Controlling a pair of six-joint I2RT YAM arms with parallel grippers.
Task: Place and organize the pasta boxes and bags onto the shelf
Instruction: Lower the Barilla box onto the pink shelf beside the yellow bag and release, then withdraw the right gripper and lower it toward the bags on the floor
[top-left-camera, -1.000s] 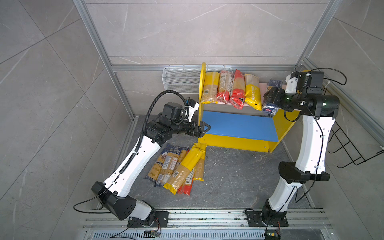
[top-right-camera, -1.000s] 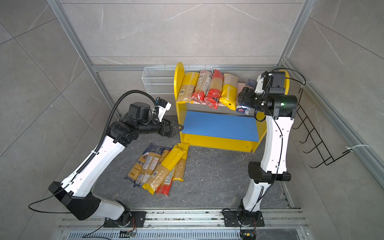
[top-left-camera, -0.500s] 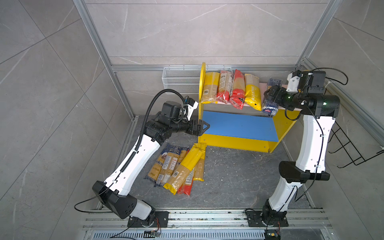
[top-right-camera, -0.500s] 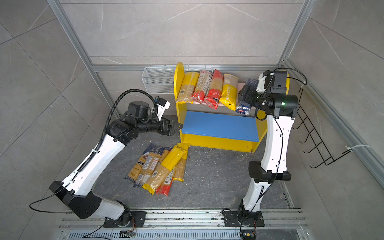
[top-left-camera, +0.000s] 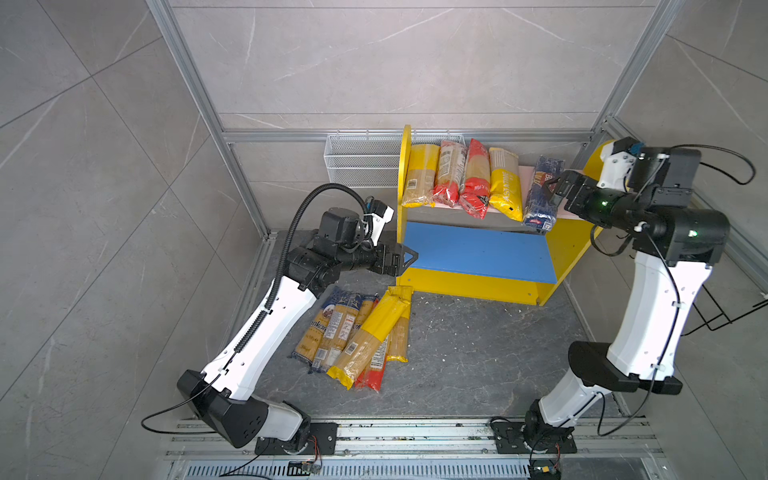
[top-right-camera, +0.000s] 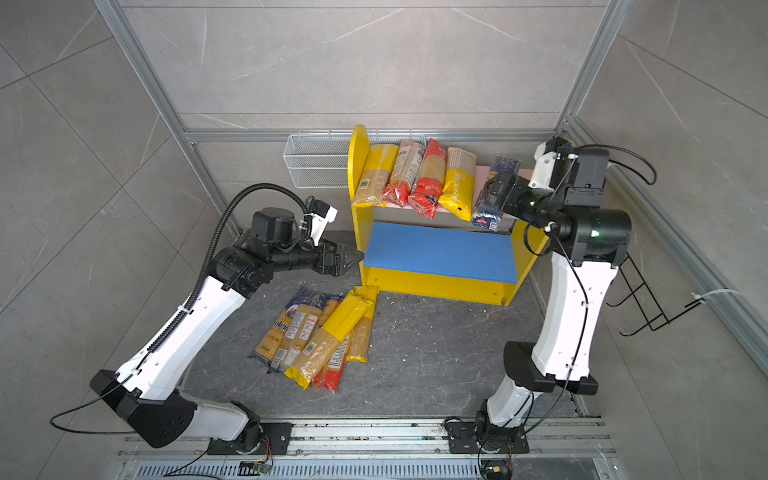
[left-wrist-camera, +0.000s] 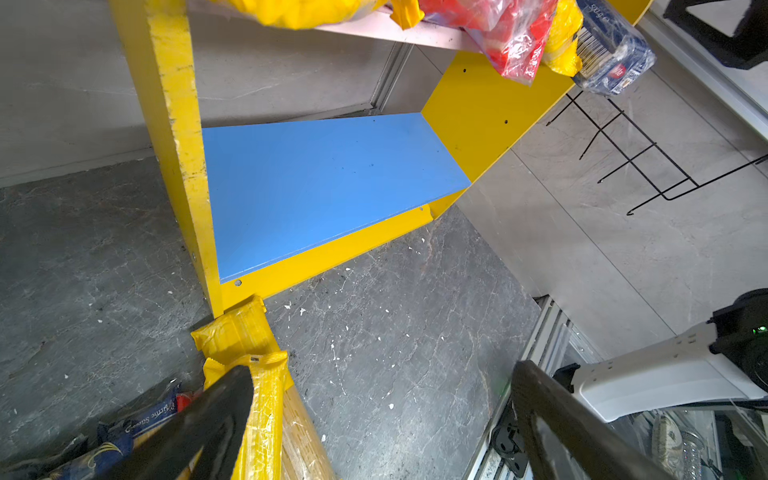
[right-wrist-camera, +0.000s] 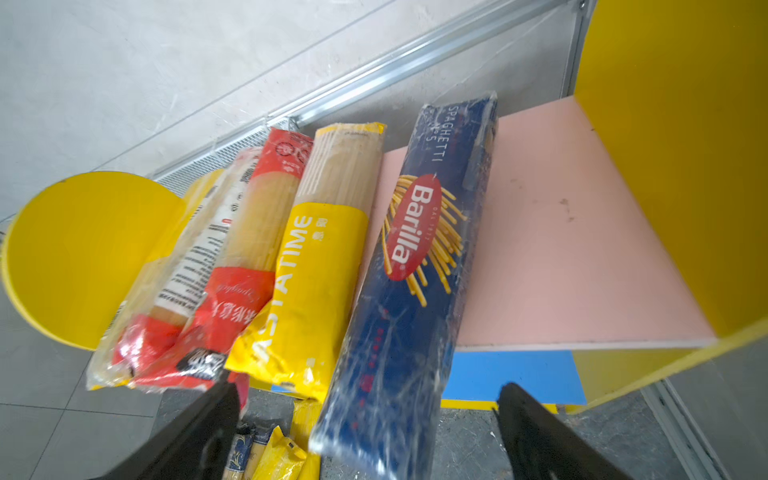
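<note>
The shelf (top-left-camera: 478, 253) has yellow side panels, a pink upper board (right-wrist-camera: 561, 249) and a bare blue lower board (left-wrist-camera: 324, 183). Several pasta packets (top-left-camera: 461, 178) lie side by side on the pink board. The rightmost is a dark blue packet (top-left-camera: 540, 193) (right-wrist-camera: 415, 270), whose near end overhangs the front edge. My right gripper (top-left-camera: 555, 192) (right-wrist-camera: 368, 388) is open, with its fingers on either side of that end and apart from it. Several more packets are piled (top-left-camera: 361, 332) (top-right-camera: 320, 332) on the floor. My left gripper (top-left-camera: 409, 259) (left-wrist-camera: 382, 368) hangs open and empty above them, beside the shelf's left panel.
A white wire mesh basket (top-left-camera: 361, 164) stands behind the shelf's left panel. A black wire rack (top-left-camera: 727, 307) leans at the far right. Grey floor mat (top-left-camera: 478, 353) lies in front of the shelf. Aluminium frame posts and the front rail (top-left-camera: 415, 436) bound the cell.
My right gripper's jaws have spread wider off the dark blue packet, which now lies on the pink board, and the gripper has drawn back a little. The left arm has barely moved.
</note>
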